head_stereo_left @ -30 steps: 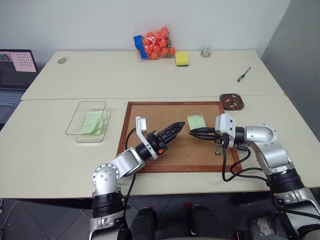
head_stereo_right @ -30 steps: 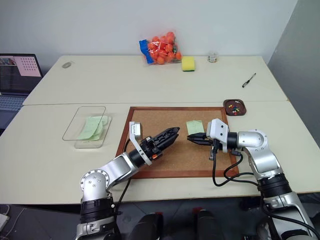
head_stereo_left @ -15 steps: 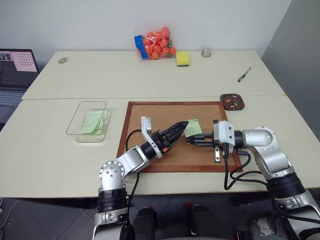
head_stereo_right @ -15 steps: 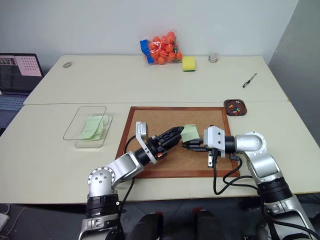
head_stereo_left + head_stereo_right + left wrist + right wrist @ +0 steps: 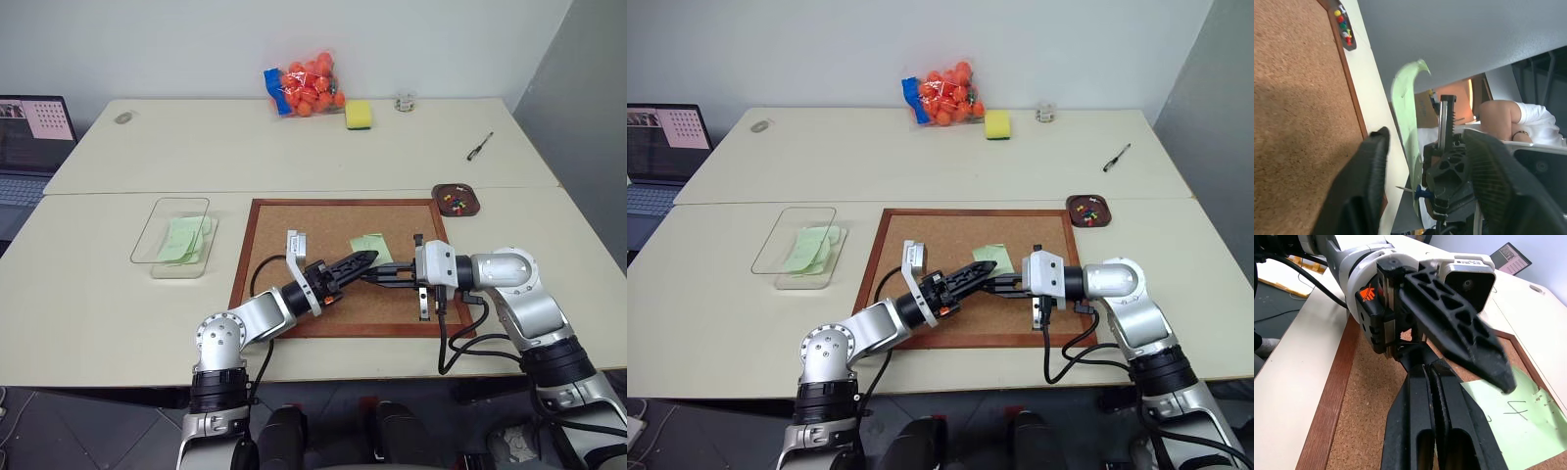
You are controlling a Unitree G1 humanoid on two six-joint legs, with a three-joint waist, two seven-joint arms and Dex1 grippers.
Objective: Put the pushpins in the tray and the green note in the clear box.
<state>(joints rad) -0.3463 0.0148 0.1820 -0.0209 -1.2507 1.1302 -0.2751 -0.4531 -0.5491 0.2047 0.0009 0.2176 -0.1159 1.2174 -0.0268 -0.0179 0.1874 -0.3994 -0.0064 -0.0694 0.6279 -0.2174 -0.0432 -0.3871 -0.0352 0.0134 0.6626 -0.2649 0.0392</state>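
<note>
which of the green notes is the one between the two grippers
The green note raised over the corkboard, between the left gripper and right gripper. The other green notes lie in the clear box.

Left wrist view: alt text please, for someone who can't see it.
A green note stands on edge between the left gripper's two black fingers, with the right gripper shut on a blue pushpin stuck through the note's lower part. Behind lie a cork board and a tray of pushpins; a person's arm shows at the side.

A handwritten "4" stands on the green note [image 5: 1515, 418].
</note>
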